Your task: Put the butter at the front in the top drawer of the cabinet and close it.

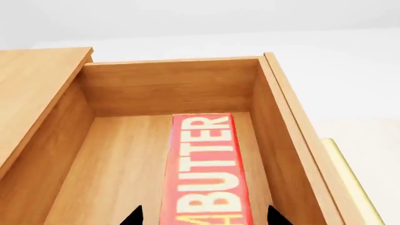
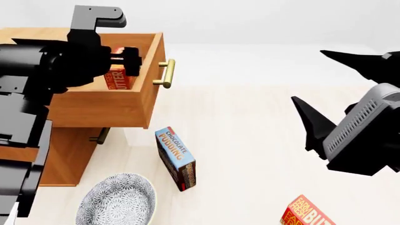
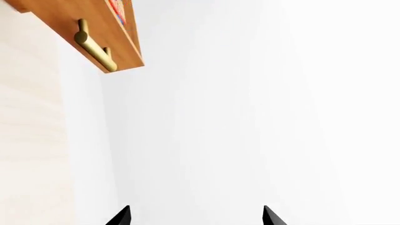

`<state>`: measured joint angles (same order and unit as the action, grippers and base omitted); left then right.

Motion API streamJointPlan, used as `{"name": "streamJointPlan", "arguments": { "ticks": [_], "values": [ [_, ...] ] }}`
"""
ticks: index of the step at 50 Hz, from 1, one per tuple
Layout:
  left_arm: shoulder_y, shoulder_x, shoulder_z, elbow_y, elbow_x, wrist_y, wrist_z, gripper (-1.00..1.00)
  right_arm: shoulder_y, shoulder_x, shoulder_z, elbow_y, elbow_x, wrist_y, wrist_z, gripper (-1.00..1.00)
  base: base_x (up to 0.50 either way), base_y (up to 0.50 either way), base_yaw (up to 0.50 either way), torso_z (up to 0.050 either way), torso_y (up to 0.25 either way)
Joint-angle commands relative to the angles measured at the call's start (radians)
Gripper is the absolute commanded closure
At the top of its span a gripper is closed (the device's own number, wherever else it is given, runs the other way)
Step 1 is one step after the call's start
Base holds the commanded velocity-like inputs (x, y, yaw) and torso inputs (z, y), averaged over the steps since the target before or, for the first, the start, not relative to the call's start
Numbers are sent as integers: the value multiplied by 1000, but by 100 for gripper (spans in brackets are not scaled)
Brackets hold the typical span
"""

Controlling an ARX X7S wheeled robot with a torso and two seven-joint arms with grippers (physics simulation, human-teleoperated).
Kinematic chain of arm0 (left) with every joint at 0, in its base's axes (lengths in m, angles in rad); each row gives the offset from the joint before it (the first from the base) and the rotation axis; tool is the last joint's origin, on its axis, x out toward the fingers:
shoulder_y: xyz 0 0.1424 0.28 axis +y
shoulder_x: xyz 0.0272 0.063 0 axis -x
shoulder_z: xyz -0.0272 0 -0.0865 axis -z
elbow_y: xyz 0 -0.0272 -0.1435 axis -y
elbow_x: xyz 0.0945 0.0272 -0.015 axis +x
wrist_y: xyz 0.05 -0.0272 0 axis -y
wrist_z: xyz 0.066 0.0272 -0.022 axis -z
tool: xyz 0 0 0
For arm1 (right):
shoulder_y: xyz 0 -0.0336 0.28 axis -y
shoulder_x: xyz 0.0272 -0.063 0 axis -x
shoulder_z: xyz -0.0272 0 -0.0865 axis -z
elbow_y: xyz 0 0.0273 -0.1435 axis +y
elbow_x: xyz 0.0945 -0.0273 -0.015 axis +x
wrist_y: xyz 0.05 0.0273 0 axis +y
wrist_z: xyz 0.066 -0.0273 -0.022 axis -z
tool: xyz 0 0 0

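Landmark: the cabinet (image 2: 69,154), boxy light wood grain, left edge cut off. Its top drawer (image 2: 134,101) is pulled open, smooth plank walls, brass bar handle (image 2: 166,73) on the front. Left gripper (image 2: 119,58) reaches inside it, jaws set wide either side of the butter (image 1: 206,173), a slim red carton lying flat on the drawer floor; contact unclear. In front of the cabinet: patterned round bowl (image 2: 119,201), upright pudding box (image 2: 176,158). Further right, second butter (image 2: 307,213), cut off. Right gripper (image 3: 196,216) well clear of the cabinet, jaws spread wide, holding nothing.
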<state>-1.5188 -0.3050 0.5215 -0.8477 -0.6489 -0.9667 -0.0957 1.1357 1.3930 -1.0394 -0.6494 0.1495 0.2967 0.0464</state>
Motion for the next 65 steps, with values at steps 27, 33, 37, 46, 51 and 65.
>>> {"name": "streamJointPlan", "arguments": {
  "ticks": [27, 33, 37, 46, 51, 65],
  "values": [
    [-92, 6, -14, 20, -24, 7, 24, -100, -13, -1, 23, -8, 54, 18, 61, -100, 0, 0, 0, 0, 0],
    [-99, -6, -22, 86, -38, -9, 18, -100, -8, -9, 57, -18, 163, 50, 132, -100, 0, 0, 0, 0, 0],
    [-91, -13, -26, 143, -50, -14, 17, -100, 7, -20, 95, -30, 288, 93, 183, -100, 0, 0, 0, 0, 0],
    [-56, -12, -27, 252, -78, -27, 14, -100, 23, -43, 164, -24, 597, 178, 294, -100, 0, 0, 0, 0, 0],
    [-26, -10, -33, 341, -109, -54, 1, -100, 5, -9, 172, -36, 664, 179, 337, -100, 0, 0, 0, 0, 0],
    [20, 36, -56, 518, -198, -127, -47, -100, -51, 161, 164, -81, 770, 82, 430, -100, 0, 0, 0, 0, 0]
  ]
}}
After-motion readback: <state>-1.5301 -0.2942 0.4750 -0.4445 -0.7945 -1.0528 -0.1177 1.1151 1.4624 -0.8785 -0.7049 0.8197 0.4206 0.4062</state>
